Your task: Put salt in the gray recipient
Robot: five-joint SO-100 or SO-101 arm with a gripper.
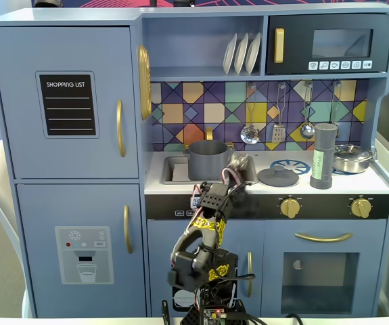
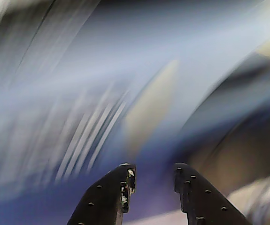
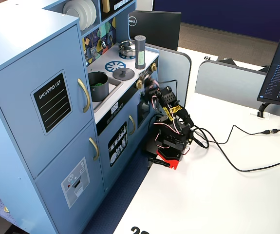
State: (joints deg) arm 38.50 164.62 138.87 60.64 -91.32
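Observation:
The salt (image 1: 322, 156) is a tall dark gray shaker with a pale green label, standing on the toy kitchen's counter at the right; it also shows in the other fixed view (image 3: 140, 51). The gray recipient (image 1: 208, 159) is a dark gray pot sitting in the sink, also seen side-on (image 3: 98, 86). My gripper (image 1: 238, 166) is blurred in front of the counter edge, just right of the pot and well left of the salt. In the wrist view the gripper (image 2: 154, 174) is open and empty, and the background is motion-blurred.
A flat gray lid with a knob (image 1: 278, 177) lies on the counter between pot and salt. A shiny steel pan (image 1: 352, 158) stands right of the salt. Utensils (image 1: 279, 128) hang on the back wall. Cables (image 3: 237, 163) run across the white table.

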